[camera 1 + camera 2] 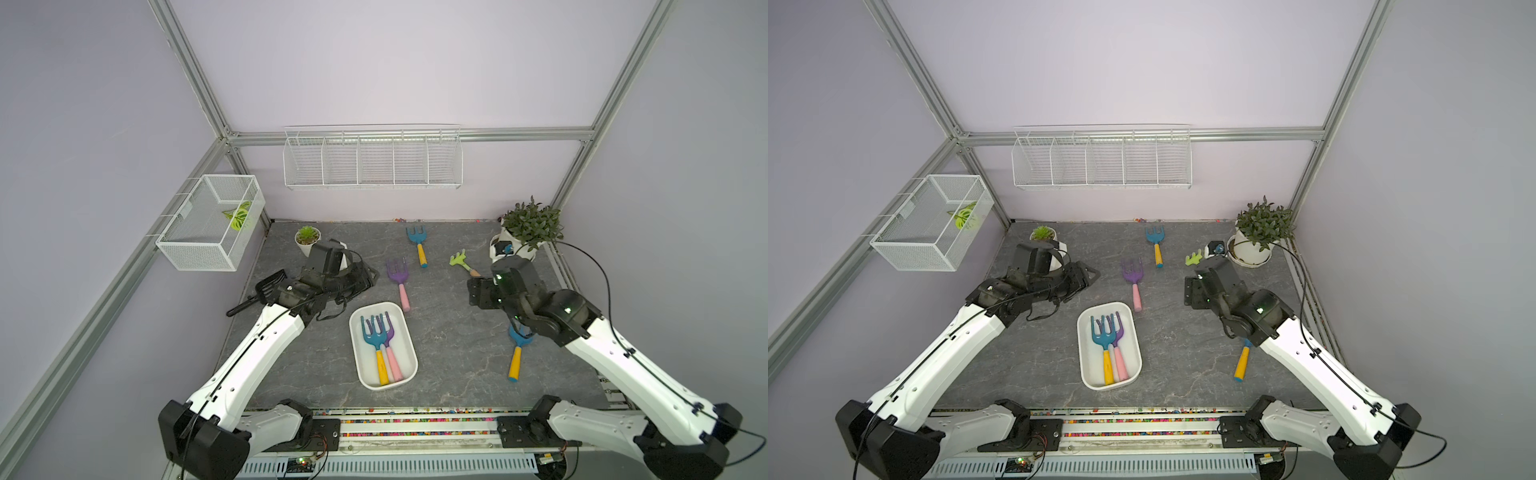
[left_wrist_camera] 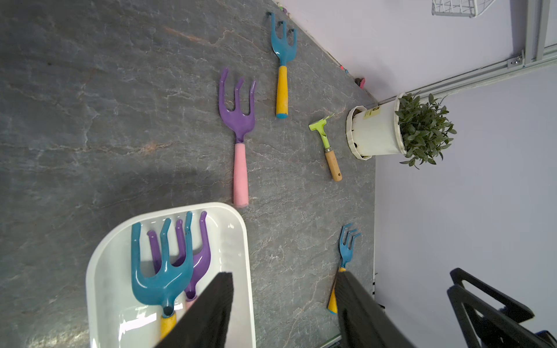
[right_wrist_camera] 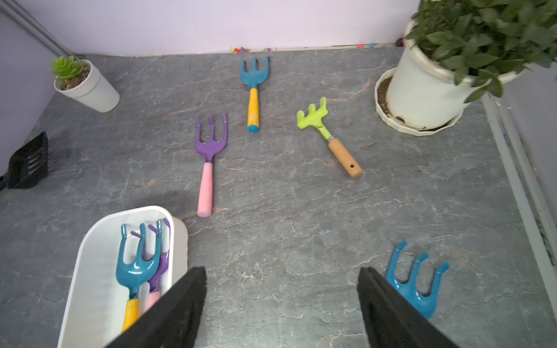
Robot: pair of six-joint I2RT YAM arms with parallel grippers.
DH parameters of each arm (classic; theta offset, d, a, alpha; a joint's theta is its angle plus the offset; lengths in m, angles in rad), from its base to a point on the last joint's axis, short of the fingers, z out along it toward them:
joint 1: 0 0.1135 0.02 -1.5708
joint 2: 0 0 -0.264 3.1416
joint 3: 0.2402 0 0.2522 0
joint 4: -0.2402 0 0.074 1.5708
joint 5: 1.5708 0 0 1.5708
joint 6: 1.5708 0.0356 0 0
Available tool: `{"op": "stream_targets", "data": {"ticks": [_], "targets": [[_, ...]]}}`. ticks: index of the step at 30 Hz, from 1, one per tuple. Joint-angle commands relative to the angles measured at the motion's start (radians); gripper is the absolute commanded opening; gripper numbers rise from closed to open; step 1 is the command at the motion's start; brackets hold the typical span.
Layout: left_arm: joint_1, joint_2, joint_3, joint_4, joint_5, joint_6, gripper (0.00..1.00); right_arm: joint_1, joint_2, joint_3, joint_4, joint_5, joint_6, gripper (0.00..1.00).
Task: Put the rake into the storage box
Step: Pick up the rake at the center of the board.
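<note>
Right wrist, storage box [image 3: 180, 247] rim, slate [image 3: 286, 211] beyond

Teal rake [image 3: 137, 268] inside storage box [image 3: 95, 265]

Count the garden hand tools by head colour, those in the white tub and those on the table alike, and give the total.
Blue rakes: 3
Purple rakes: 2
Green rake: 1
Black slotted tool: 1
Total: 7
</note>
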Motion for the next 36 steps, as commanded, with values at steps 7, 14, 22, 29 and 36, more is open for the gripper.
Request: {"op": "stream_targets", "data": {"ticks": [7, 14, 22, 29, 36], "targets": [[0.005, 0.308, 0.256, -0.114, 0.051, 0.154, 0.50, -0.049, -0.067, -0.017, -0.123, -0.086, -0.013, 0.80], [-0.019, 0.525, 0.425, -0.217, 0.021, 0.194, 0.46, -0.051, -0.134, -0.067, -0.170, -0.089, 0.023, 0.79], [-0.090, 0.749, 0.604, -0.296, -0.068, 0.214, 0.49, -0.051, -0.185, -0.123, -0.217, -0.093, 0.072, 0.80], [-0.120, 0.929, 0.743, -0.379, -0.103, 0.244, 0.50, -0.051, -0.197, -0.148, -0.221, -0.116, 0.108, 0.80], [-0.120, 1.017, 0.760, -0.383, -0.114, 0.256, 0.50, -0.051, -0.234, -0.239, -0.178, -0.165, 0.164, 0.80]]}}
